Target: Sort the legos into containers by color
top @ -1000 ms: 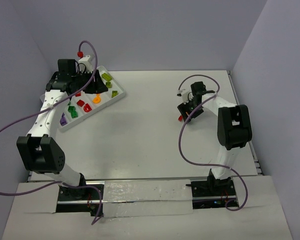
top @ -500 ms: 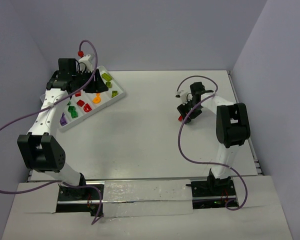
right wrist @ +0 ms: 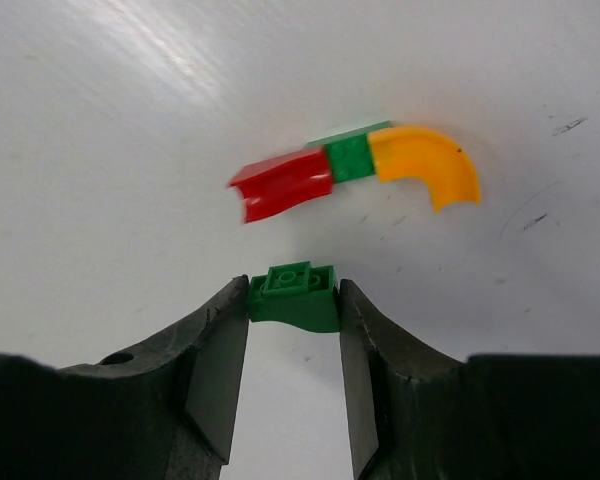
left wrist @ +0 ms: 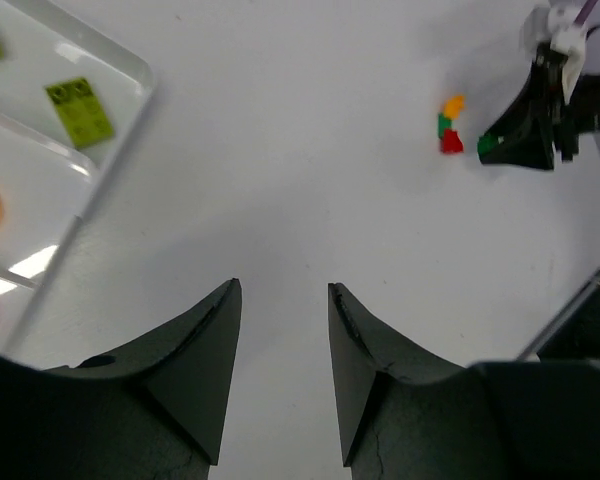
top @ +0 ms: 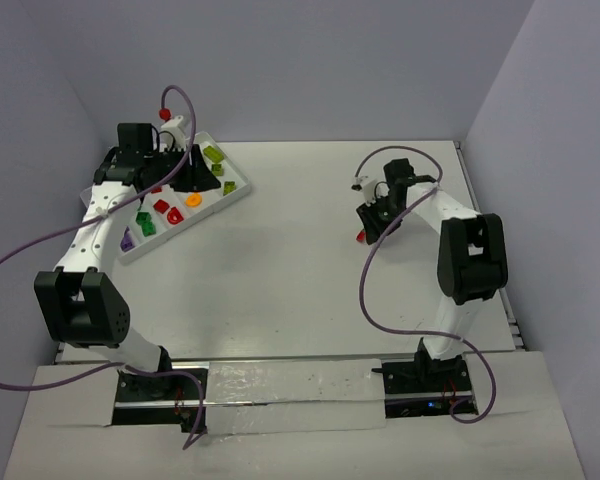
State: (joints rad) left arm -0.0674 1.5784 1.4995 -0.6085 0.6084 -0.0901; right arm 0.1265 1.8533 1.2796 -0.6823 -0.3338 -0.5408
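My right tool [right wrist: 292, 295] pinches a green brick [right wrist: 293, 302] at its very tips; I judge so shallow a grip could let it slip. My left tool [left wrist: 283, 288] hangs part-open, empty.

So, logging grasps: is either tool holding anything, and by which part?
The right tool pinches a green brick by its opposite sides; the left tool holds nothing.

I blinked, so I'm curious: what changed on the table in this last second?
The right tool closed on a green brick beside the red, green and orange cluster, its arm shifting slightly. The left tool stayed open and empty by the tray; the sorted bricks did not move.
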